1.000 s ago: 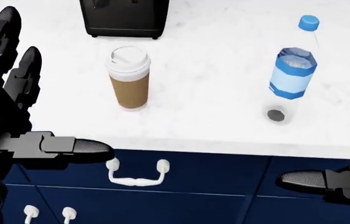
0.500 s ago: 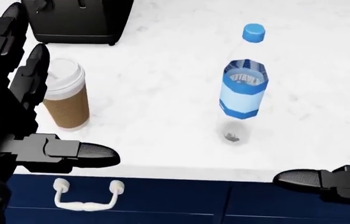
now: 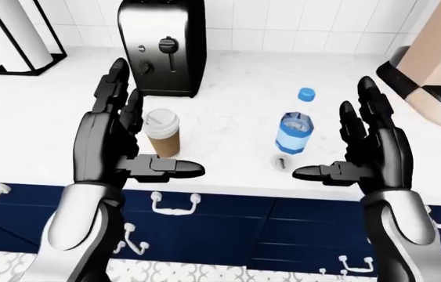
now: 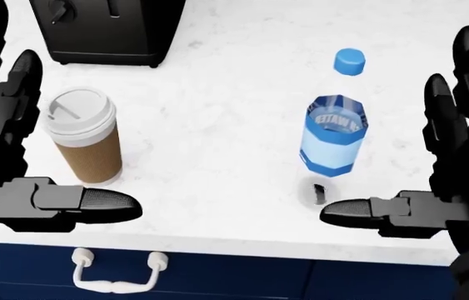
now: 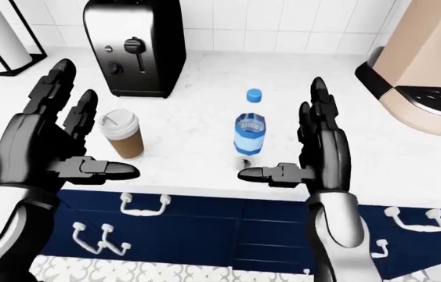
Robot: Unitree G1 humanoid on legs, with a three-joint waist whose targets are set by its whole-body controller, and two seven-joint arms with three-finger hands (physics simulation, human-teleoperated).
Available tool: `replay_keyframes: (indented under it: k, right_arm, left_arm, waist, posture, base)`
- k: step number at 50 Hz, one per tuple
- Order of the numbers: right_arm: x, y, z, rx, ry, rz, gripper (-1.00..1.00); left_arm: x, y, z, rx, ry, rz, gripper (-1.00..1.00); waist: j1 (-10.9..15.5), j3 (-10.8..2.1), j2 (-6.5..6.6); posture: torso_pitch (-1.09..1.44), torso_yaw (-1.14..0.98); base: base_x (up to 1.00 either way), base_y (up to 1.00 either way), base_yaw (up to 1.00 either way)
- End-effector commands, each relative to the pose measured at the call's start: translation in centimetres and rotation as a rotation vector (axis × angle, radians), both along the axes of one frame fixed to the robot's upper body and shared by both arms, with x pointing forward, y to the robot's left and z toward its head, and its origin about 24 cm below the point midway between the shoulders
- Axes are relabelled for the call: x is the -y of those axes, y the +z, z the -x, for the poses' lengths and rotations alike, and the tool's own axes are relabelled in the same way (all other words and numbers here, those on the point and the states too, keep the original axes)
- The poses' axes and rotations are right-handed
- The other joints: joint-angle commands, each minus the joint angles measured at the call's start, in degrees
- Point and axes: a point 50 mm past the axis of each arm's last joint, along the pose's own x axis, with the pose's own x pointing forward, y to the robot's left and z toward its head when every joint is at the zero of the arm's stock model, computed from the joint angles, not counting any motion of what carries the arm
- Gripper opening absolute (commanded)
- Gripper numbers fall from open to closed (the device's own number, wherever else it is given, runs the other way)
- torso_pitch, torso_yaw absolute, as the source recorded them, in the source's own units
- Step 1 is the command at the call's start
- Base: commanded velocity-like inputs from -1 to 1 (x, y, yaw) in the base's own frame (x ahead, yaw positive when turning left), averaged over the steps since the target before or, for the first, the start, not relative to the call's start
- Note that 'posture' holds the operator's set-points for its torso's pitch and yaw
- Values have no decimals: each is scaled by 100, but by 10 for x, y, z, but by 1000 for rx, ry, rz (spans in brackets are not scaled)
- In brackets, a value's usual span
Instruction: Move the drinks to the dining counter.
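Observation:
A paper coffee cup [image 4: 84, 142] with a white lid stands upright on the white counter [image 4: 217, 94]. A clear water bottle [image 4: 334, 134] with a blue label and blue cap stands upright to its right. My left hand [image 3: 130, 138] is open, held just left of the cup, thumb below it, not touching. My right hand [image 3: 361, 150] is open, held to the right of the bottle, thumb pointing toward its base, apart from it. Both hands also show in the head view, the left [image 4: 25, 162] and the right [image 4: 434, 169].
A black toaster [image 3: 163, 47] stands above the cup in the left-eye view. A tan coffee machine [image 5: 424, 64] is at the right and a paper towel holder [image 3: 12, 35] at the top left. Navy drawers with white handles [image 3: 174, 205] lie below the counter edge.
The whole picture has shifted: the cup and bottle sit further left and the drawers lower. My right hand has risen into view beside the bottle.

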Motion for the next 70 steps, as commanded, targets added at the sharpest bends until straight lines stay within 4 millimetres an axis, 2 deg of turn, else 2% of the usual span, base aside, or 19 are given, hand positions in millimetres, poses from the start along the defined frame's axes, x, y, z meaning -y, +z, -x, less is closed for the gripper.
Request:
replay_keyframes:
  k: [1,7,25,53,57,59,62,65,67,70]
  right_arm:
    - [-3,17,4,96,-6,35,100]
    - [-11,11,-12,74,-7,78,100]
    - [-23,11,-31,61,10,126,100]
    - [-39,6,-47,35,47,149,100]
    - [-41,7,-49,37,53,152,75]
    - [-41,7,-49,36,53,153,69]
    - [-42,6,-50,33,56,155,41]
    - [-43,6,-50,32,59,156,31]
    - [-44,7,-50,32,61,158,10]
    - [-44,6,-50,32,62,158,-10]
  left_arm:
    - [1,11,5,73,-9,1,100]
    - [0,11,5,75,-9,3,100]
    - [1,11,6,77,-10,5,100]
    - [0,12,6,80,-9,7,100]
    - [0,11,6,81,-10,6,100]
    - [1,13,7,82,-11,7,100]
    - [1,12,6,83,-11,6,100]
    - [1,13,8,84,-11,5,100]
    - [0,14,8,85,-10,6,100]
    - [0,15,8,86,-10,6,100]
  waist:
    - [-2,-119,-2]
    - [-7,-105,23]
    - [-3,-112,56]
    - [1,-130,83]
    - [2,-131,82]
    - [1,-134,84]
    - [1,-130,84]
    - [1,-134,85]
    - [0,-136,87]
    - [-2,-130,88]
  posture:
    - [0,0]
    - [0,0]
    - [0,0]
    - [0,0]
    - [0,0]
    - [0,0]
    - [0,0]
    - [0,0]
    - [0,0]
    - [0,0]
  base:
    - [0,0,0]
    - [0,0,0]
    - [0,0,0]
    - [0,0,0]
    - [0,0,0]
    - [0,0,0]
    - [0,0,0]
    - [0,0,0]
    - [0,0,0]
    - [0,0,0]
